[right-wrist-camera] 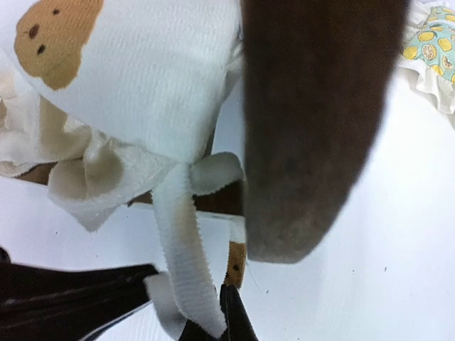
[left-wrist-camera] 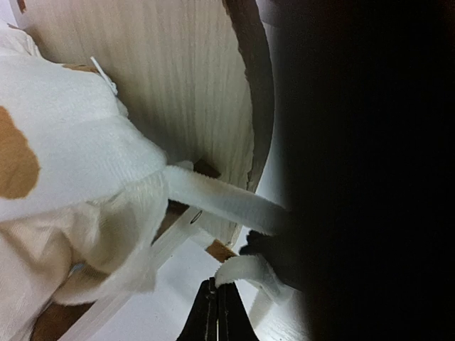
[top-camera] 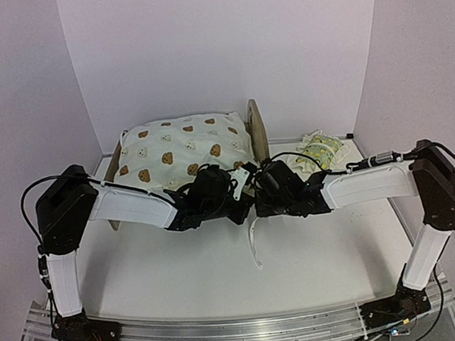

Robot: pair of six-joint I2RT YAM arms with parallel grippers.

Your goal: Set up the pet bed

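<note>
The pet bed [top-camera: 257, 129] stands at the back centre, light wood with arched end boards. The cream bear-print cushion [top-camera: 185, 150] lies on it. Both grippers meet at the bed's near right corner. My left gripper [top-camera: 241, 187] [left-wrist-camera: 217, 288] is shut on the end of one white cushion tie [left-wrist-camera: 245, 270], just below the wooden end board [left-wrist-camera: 178, 85]. My right gripper [top-camera: 259, 188] [right-wrist-camera: 211, 321] is shut on the other white tie [right-wrist-camera: 186, 249], which hangs from the cushion corner [right-wrist-camera: 142, 92] beside a bed leg [right-wrist-camera: 237, 261].
A small lemon-print pillow [top-camera: 322, 149] [right-wrist-camera: 430, 42] lies on the table right of the bed. A loose white strap [top-camera: 255, 244] trails toward the front. White walls close in the back and sides. The left gripper's dark finger [right-wrist-camera: 71, 295] shows in the right wrist view.
</note>
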